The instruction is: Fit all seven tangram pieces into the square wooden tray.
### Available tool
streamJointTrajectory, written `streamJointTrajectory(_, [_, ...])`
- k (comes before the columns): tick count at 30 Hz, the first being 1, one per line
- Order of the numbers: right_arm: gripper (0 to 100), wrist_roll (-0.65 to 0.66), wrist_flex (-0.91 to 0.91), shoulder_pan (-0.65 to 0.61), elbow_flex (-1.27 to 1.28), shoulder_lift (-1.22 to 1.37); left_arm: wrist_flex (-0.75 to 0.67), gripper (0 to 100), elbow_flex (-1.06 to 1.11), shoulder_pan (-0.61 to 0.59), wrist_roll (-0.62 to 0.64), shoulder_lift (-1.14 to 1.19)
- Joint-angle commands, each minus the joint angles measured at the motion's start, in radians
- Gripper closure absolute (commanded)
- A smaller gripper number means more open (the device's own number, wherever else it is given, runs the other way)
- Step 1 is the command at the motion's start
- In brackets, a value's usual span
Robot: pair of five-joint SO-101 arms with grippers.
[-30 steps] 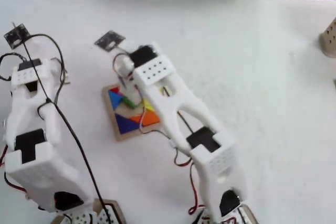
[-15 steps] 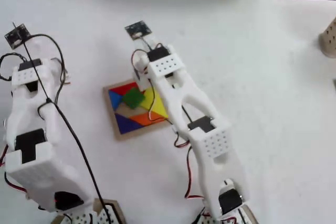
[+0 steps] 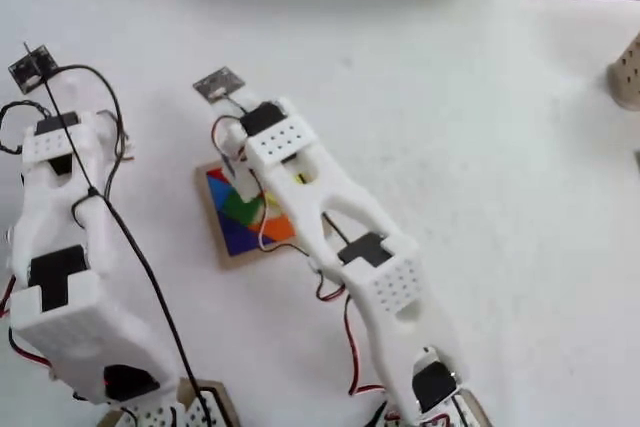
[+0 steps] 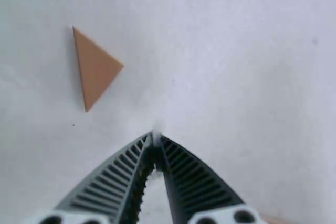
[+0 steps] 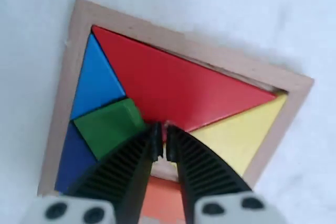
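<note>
The square wooden tray holds a large red triangle, a yellow triangle, a light blue triangle, a dark blue piece and an orange piece. A green square lies among them, slightly askew. My right gripper is shut over the tray's middle, holding nothing. In the high view the right arm covers much of the tray. A tan triangle lies loose on the white table, just ahead of my shut left gripper.
The left arm stands at the table's left side, with black cables looping around it. Two small dark boards sit at the tips of the arms. A tan perforated object stands at the far right edge.
The right arm swung a little toward the tray's far right corner, exposing the green square, then came back over the tray. The green square has shifted a little. The left arm stayed still.
</note>
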Motion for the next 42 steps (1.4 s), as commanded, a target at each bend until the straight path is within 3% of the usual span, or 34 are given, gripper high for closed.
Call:
streamJointTrajectory(1, [98.1, 0.011, 0.064, 0.064, -0.034, -0.128, 0.002, 98, -0.048, 0.002, 0.003, -0.002])
streamJointTrajectory(6, [98.1, 0.011, 0.12, 0.081, 0.04, -0.148, 0.0, 98, -0.048, 0.004, 0.003, -0.002])
streamJointTrajectory(14, [98.1, 0.011, -0.12, -0.001, 0.238, -0.154, 0.003, 98, -0.046, 0.004, 0.003, -0.002])
streamJointTrajectory(22, [98.1, 0.011, -0.099, -0.068, 0.242, -0.157, 0.002, 98, -0.046, 0.004, 0.002, -0.002])
streamJointTrajectory(29, [98.1, -0.04, -0.053, 0.036, 0.232, -0.249, 0.002, 98, -0.046, 0.004, 0.002, -0.002])
streamJointTrajectory(38, [98.1, -0.041, -0.145, 0.148, 0.31, -0.26, -0.005, 97, -0.058, -0.005, 0.003, -0.004])
streamJointTrajectory(42, [98.1, -0.037, -0.189, 0.211, 0.313, -0.252, -0.008, 81, -0.075, -0.087, 0.008, -0.001])
